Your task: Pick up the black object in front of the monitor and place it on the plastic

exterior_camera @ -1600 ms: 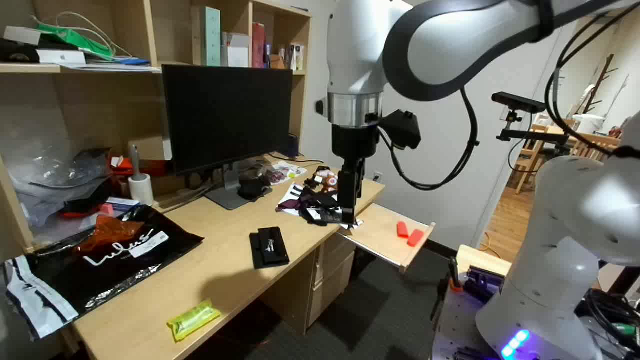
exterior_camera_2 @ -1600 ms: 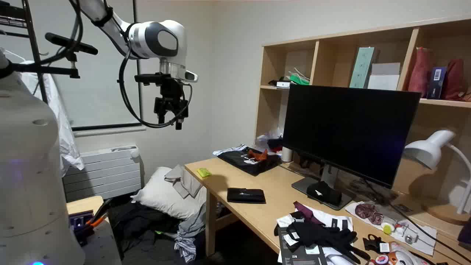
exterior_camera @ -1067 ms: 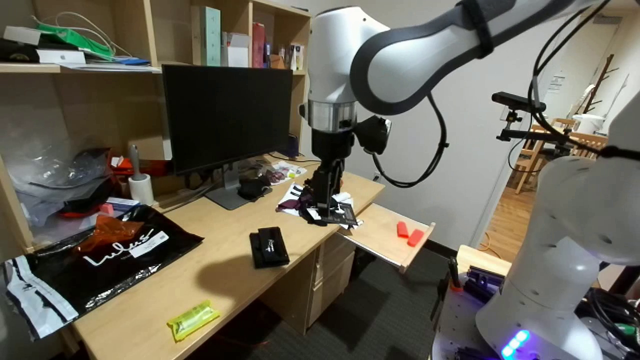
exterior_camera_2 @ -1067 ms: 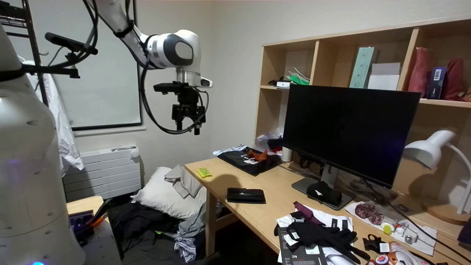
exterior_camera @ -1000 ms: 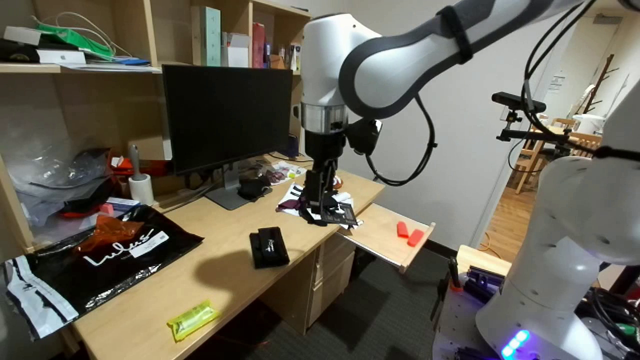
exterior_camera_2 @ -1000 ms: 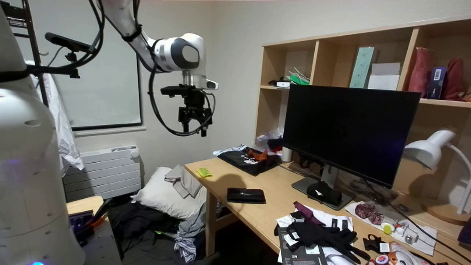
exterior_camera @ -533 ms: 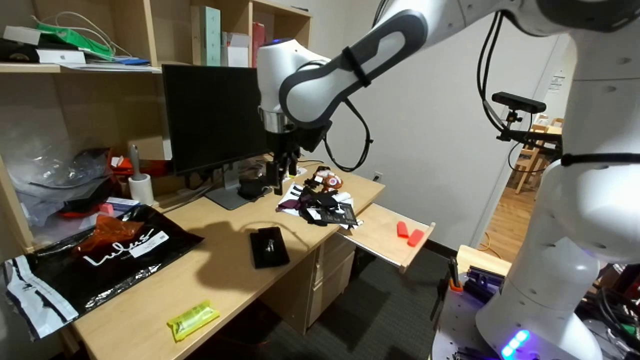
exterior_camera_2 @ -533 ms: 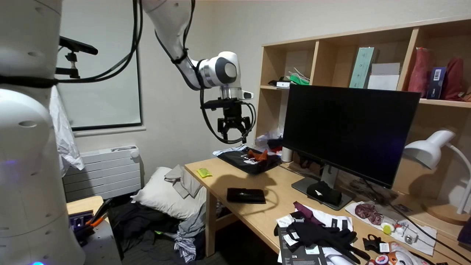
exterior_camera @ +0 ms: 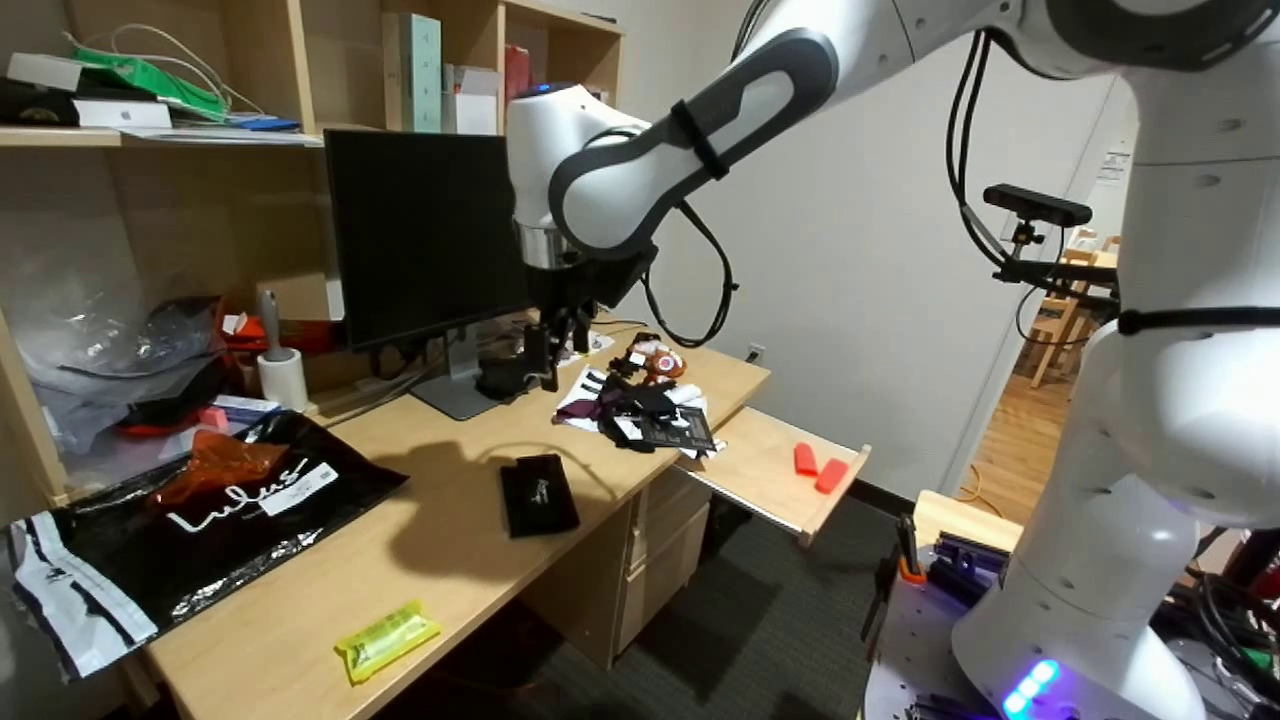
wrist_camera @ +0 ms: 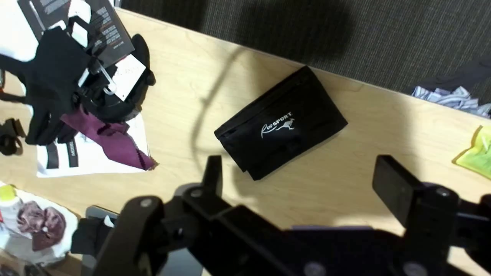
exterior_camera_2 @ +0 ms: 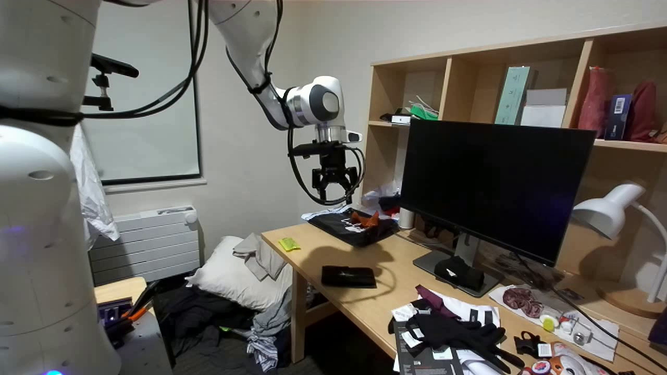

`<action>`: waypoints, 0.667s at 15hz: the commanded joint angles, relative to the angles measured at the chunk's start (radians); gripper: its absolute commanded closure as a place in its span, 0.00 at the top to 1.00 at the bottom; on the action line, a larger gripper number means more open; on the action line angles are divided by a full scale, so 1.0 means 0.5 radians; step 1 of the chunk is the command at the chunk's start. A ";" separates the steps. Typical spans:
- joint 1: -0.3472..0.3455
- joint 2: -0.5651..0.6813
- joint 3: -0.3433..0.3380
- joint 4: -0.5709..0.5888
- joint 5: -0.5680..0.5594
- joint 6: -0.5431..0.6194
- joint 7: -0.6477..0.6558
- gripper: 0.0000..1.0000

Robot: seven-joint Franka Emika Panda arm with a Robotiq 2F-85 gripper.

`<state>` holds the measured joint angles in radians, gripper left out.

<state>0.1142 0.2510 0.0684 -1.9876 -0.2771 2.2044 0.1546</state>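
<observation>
With the black pouch (exterior_camera: 540,495) as the hub of the clock in an exterior view, the yellow packet (exterior_camera: 388,640) lies nearest, at 7 to 8 o'clock, near the long edge of the desk (exterior_camera: 280,620). The pouch lies flat on the wood; the wrist view shows one corner just beside that same edge. At 9 o'clock the black plastic sheet (exterior_camera: 200,550) spreads to the desk's end, an orange crumpled item (exterior_camera: 218,468) on top, with bare, shadowed wood between sheet and pouch. At 1 to 2 a pile of gloves and tags (exterior_camera: 640,405) takes up the wood; at 3 a pulled-out tray (exterior_camera: 760,455) juts past the edge.

The arm (exterior_camera: 620,205) slopes down from 1 to 2 o'clock, and the gripper (exterior_camera_2: 336,200) hangs at 12, pointing straight down, above the desk and apart from the pouch. It is unclenched, its fingers (wrist_camera: 212,174) parted wide.

Towards the back, the heap of clear plastic (exterior_camera: 90,330) at 9 to 10 o'clock is hard to make out. A finger covers part of the lumpy black item (exterior_camera: 500,377) at the monitor's foot, and the arm covers the right side of the monitor (exterior_camera: 430,240).
</observation>
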 commanded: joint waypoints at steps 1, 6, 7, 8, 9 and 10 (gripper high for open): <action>0.076 -0.043 -0.046 -0.045 0.001 -0.041 0.436 1.00; 0.158 -0.023 -0.062 -0.046 0.040 -0.019 1.036 1.00; 0.173 -0.023 -0.066 -0.047 0.032 -0.017 1.162 1.00; 0.191 -0.029 -0.070 -0.048 0.011 -0.037 1.292 1.00; 0.205 -0.031 -0.074 -0.047 -0.001 -0.050 1.420 1.00; 0.214 -0.029 -0.076 -0.042 -0.003 -0.059 1.538 1.00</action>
<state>0.1958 0.2514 0.0456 -1.9983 -0.2722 2.1958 0.7666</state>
